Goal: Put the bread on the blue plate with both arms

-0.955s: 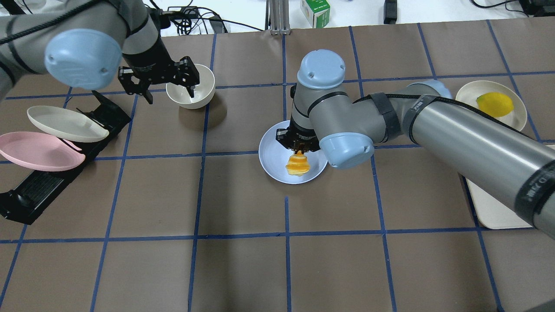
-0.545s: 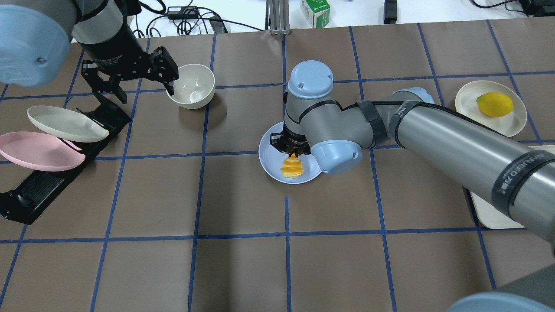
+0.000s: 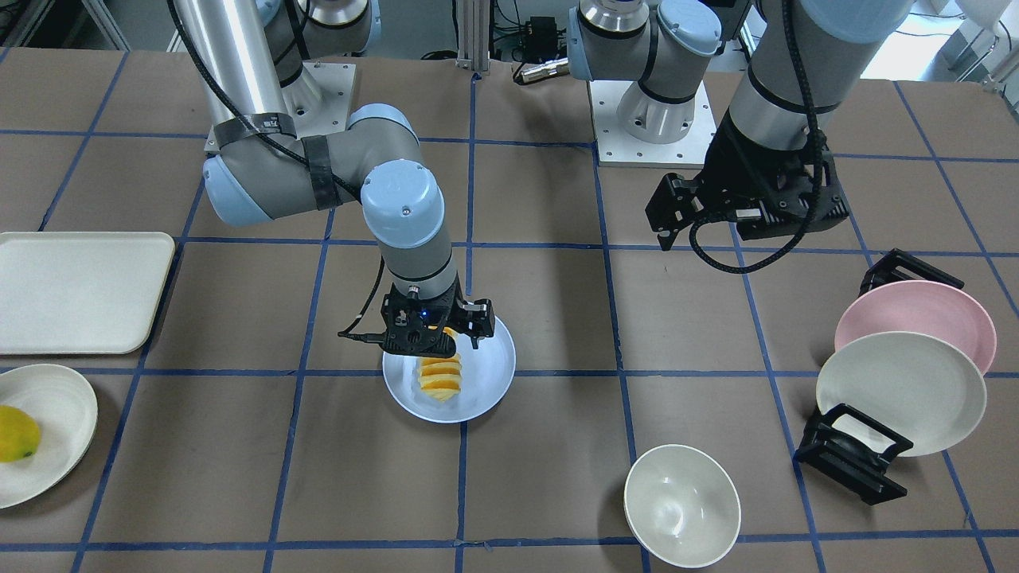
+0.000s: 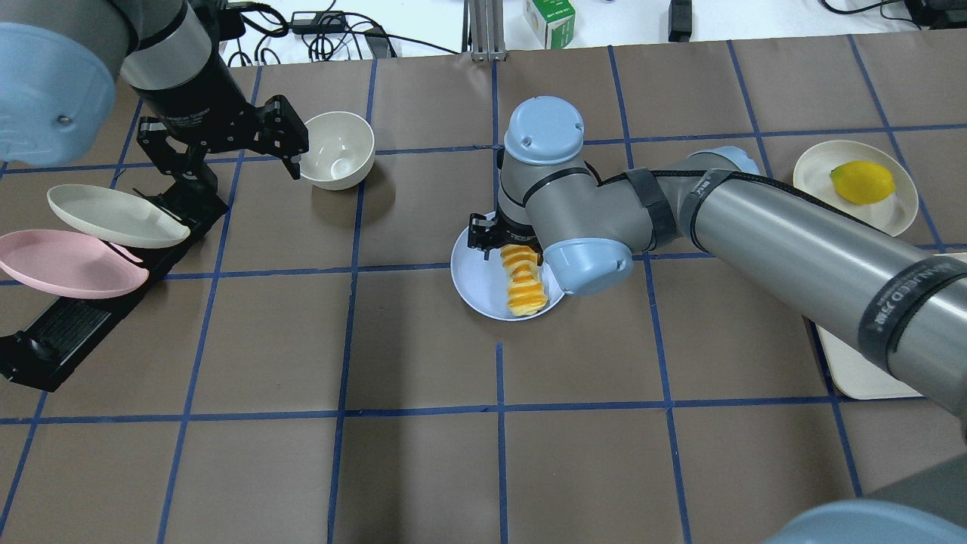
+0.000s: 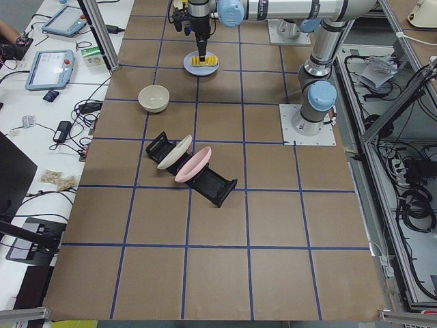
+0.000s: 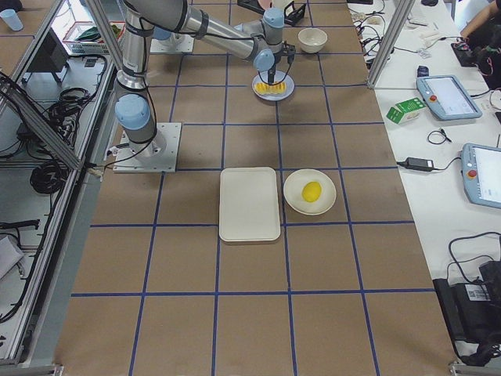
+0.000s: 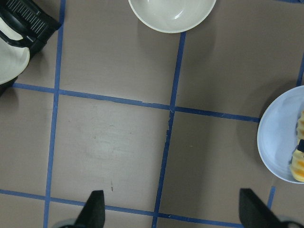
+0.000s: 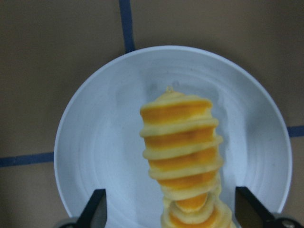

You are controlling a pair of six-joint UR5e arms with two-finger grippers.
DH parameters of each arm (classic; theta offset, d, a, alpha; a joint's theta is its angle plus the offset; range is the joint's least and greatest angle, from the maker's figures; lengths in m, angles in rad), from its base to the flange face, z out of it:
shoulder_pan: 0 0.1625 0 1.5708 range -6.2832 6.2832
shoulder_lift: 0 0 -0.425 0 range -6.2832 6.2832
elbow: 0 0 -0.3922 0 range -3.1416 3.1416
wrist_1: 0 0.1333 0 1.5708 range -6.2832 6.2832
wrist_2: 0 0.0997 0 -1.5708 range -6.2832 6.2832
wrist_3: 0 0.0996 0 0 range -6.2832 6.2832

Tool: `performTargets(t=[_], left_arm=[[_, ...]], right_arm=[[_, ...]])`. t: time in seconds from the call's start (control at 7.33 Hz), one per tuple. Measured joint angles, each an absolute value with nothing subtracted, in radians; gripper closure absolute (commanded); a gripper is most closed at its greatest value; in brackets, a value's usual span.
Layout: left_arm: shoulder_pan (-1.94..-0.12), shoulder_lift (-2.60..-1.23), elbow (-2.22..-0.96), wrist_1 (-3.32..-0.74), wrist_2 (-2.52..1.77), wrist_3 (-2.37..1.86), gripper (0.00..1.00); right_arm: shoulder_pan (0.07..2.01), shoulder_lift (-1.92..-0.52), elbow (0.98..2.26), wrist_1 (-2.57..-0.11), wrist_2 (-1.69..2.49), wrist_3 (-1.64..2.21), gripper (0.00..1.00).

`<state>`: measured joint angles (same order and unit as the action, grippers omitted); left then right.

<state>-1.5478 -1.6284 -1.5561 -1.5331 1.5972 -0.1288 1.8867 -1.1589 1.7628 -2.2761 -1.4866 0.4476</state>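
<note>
Bread (image 8: 183,152) had tipped down onto blue plate (image 8: 95,142); right tool (image 8: 173,211) wide apart, released it; left tool (image 7: 173,213) wide apart, empty; placement looked done.

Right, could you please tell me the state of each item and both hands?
bread: lying on the blue plate, not gripped.
blue plate: flat on the table, bread on it.
right hand: open, above the bread.
left hand: open, empty, above the table.
bowl: upright, empty.
pink plate: leaning in the rack.
cream plate: leaning in the rack.
lemon: on a cream dish.
tray: flat, empty.
</note>
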Motion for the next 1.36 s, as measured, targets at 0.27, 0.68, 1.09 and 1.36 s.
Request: performTargets(t=[0.27, 0.68, 1.09, 1.36], left_arm=[[-1.541, -1.625, -1.564, -1.532, 1.598, -0.078, 0.00], [-1.539, -1.608, -1.590, -1.531, 1.598, -0.032, 0.00], [-1.522, -1.586, -1.600, -1.534, 1.595, 0.012, 0.00], [-1.503, -1.569, -1.600, -1.550, 1.595, 0.041, 0.00]], right_arm=[[1.832, -1.226, 1.688, -2.155, -1.488, 0.407, 0.00], [1.766, -1.429, 1.624, -1.882, -1.511, 0.298, 0.00], [1.611, -1.545, 1.571, -1.711, -1.569, 0.081, 0.00], [1.573, -1.554, 1.557, -1.661, -1.557, 0.041, 0.00]])
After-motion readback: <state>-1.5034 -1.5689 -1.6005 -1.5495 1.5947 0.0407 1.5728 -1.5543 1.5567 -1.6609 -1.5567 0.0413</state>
